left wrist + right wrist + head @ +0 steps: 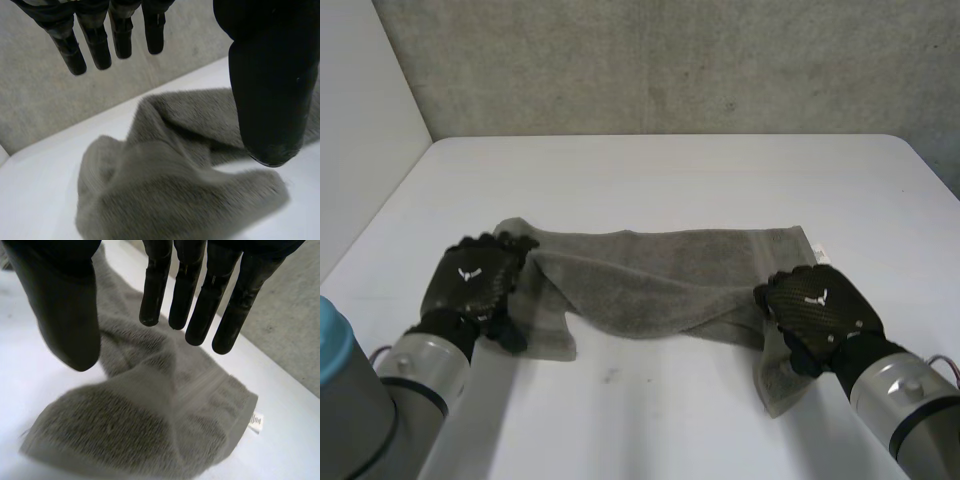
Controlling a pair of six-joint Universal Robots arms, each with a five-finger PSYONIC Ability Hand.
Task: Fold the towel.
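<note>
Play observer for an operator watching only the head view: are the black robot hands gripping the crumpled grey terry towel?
Observer: In its wrist view the left hand has straight fingers above the grey terry towel, pinching nothing.
Operator: And the right?
Observer: The right hand is open as well, thumb held apart, with the cloth lying loose beneath its fingertips.

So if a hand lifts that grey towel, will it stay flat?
Probably not: the towel lies rumpled and creased, so it would likely sag. Its fuzzy pile looks grippy, unlikely to slip. Pushed, it would probably bunch up.
</note>
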